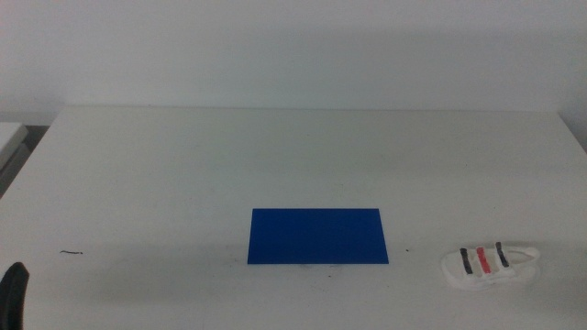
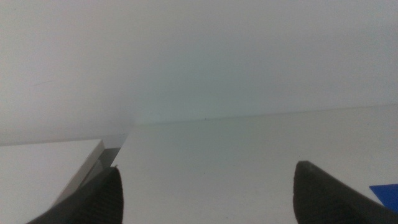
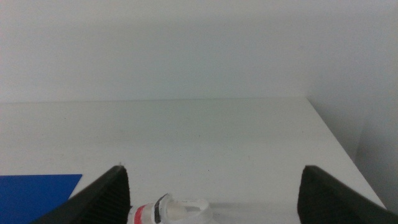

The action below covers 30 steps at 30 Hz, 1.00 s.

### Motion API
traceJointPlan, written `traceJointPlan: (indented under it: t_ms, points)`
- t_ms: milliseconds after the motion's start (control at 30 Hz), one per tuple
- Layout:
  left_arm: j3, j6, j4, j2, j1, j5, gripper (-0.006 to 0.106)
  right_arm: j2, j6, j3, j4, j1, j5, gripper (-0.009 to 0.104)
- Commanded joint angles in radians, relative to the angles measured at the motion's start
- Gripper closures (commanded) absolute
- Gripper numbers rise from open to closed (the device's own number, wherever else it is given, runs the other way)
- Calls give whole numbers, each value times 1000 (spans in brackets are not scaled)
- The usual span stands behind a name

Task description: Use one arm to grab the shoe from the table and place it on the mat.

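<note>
The white shoe (image 1: 489, 265) with black, red and black straps lies on the white table (image 1: 293, 156) at the front right, a little to the right of the dark blue mat (image 1: 317, 236). In the right wrist view the shoe (image 3: 169, 211) lies between the open jaws of my right gripper (image 3: 214, 193), close to its camera, and a corner of the mat (image 3: 37, 196) shows. My left gripper (image 2: 208, 193) is open and empty at the table's front left, with only a dark tip (image 1: 13, 295) in the middle view. A sliver of the mat (image 2: 385, 191) shows beside one of its jaws.
A second white surface (image 1: 11, 137) adjoins the table at the far left, with a gap between them (image 2: 109, 155). A small dark speck (image 1: 71, 252) lies near the front left. A plain white wall stands behind the table.
</note>
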Motion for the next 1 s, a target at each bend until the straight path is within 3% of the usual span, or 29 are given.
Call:
traceJointPlan:
  t_ms: [0,133,200,333,433,700,800,967]
  points:
    - [0,-1,-4,5,0,-12,7,-5,-12,4,-28,-4,-19,9]
    - [0,-1,-4,5,0,-12,7,-1,-4,4,39,5,-25,9]
    - [0,-1,-4,5,0,-12,7,74,-4,-45,39,19,-18,9]
    - [0,-1,-4,5,0,-12,7,354,-93,-279,25,58,186,9]
    - [0,-1,-4,5,0,-12,7,577,-253,-503,36,90,415,9]
    - [0,-1,-4,5,0,-12,7,1089,-911,-959,48,148,955,9]
    - [0,-1,-4,5,0,-12,7,1230,-1106,-1023,90,163,978,9]
    - [0,-1,-4,5,0,-12,7,1419,-1091,-1037,127,170,929,9]
